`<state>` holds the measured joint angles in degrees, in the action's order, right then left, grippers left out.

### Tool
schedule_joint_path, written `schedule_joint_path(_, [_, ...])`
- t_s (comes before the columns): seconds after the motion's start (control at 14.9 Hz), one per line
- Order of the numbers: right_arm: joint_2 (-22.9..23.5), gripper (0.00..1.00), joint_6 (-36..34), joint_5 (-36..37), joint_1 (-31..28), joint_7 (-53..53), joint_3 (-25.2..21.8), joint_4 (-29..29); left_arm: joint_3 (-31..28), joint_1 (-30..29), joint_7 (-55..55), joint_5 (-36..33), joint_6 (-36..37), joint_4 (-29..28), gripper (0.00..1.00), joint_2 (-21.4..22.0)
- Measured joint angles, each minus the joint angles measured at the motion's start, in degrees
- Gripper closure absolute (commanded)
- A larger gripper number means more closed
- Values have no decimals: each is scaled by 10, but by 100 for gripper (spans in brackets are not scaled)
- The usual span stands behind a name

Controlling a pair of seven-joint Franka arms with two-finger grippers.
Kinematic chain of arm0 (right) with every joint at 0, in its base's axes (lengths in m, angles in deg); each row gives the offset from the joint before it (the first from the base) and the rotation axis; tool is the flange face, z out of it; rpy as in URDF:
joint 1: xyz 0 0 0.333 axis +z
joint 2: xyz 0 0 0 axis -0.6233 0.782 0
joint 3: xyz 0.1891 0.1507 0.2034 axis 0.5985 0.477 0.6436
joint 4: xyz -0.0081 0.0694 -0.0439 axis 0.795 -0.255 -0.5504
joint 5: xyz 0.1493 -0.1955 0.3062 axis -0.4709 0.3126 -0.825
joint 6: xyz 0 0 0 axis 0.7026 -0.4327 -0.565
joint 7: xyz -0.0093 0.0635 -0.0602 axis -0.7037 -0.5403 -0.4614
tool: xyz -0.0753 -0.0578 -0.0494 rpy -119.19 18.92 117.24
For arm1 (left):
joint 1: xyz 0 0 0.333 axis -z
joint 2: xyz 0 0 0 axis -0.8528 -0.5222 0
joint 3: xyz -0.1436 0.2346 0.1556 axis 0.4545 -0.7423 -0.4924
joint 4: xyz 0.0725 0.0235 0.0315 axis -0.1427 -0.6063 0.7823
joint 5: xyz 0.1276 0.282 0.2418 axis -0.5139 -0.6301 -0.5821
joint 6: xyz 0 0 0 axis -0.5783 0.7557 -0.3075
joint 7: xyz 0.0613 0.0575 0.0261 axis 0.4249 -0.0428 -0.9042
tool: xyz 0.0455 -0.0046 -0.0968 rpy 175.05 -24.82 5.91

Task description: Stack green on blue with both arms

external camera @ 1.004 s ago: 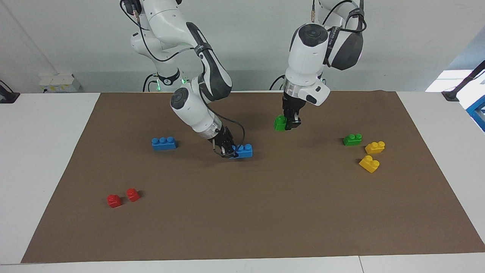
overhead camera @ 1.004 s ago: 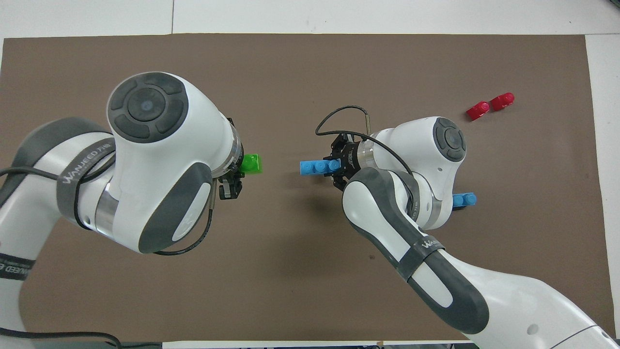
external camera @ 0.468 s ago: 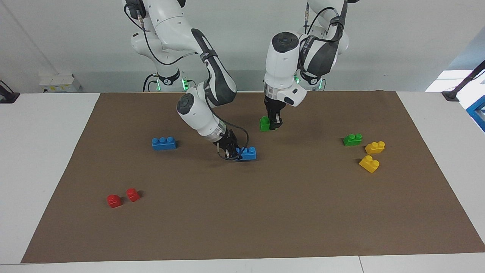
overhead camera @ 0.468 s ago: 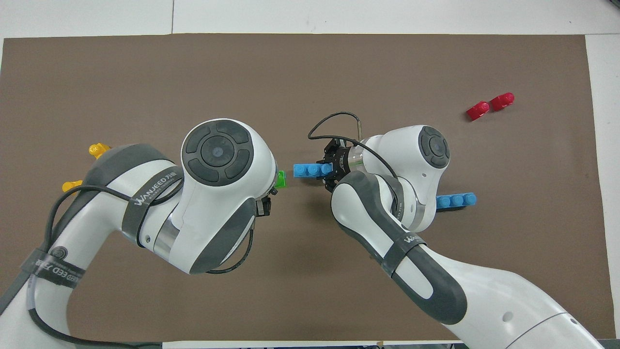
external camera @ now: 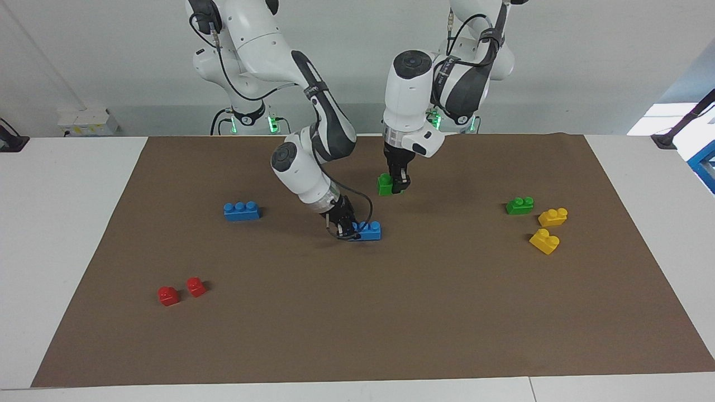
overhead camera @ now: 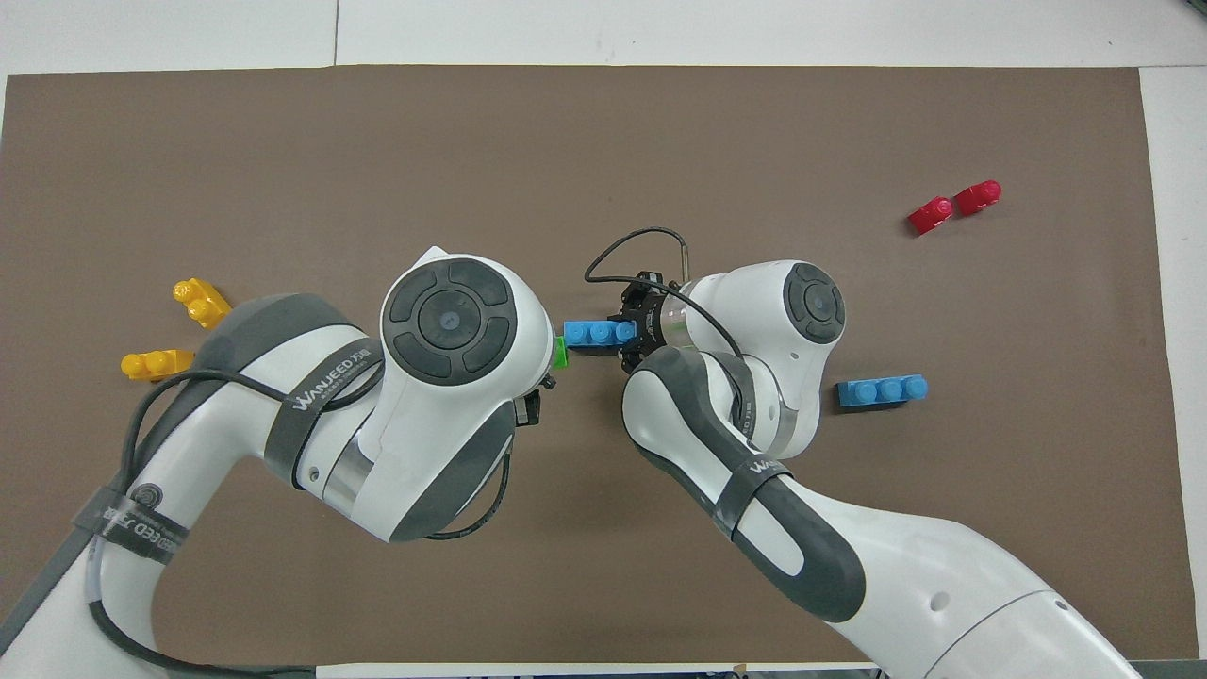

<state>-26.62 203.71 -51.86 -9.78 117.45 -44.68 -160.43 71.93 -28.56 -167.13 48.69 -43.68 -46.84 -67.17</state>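
Observation:
My right gripper (external camera: 347, 228) is shut on one end of a long blue brick (external camera: 367, 230), which it holds low over the middle of the brown mat (external camera: 391, 312). In the overhead view the blue brick (overhead camera: 597, 333) sticks out level from the right gripper (overhead camera: 630, 332) toward the left arm. My left gripper (external camera: 397, 186) points straight down, shut on a small green brick (external camera: 384, 185) that hangs above the mat, higher than the blue one. From overhead only a sliver of the green brick (overhead camera: 560, 352) shows beside the blue brick's free end; the left wrist hides the rest.
A second blue brick (external camera: 241, 210) lies toward the right arm's end, with two red bricks (external camera: 181, 291) farther from the robots. Toward the left arm's end lie a second green brick (external camera: 519, 205) and two yellow bricks (external camera: 548, 229).
Both arms have drawn together over the mat's middle. The left carried the green brick toward the right arm's end; the right carried the blue brick toward it. Both grips are unchanged.

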Motion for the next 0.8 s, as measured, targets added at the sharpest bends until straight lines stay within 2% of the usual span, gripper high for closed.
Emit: schedule_joint_path(0.8, [-2,100,14,0,4,0,0,-5,0,14,-42,-36,-68,-7,100,-54])
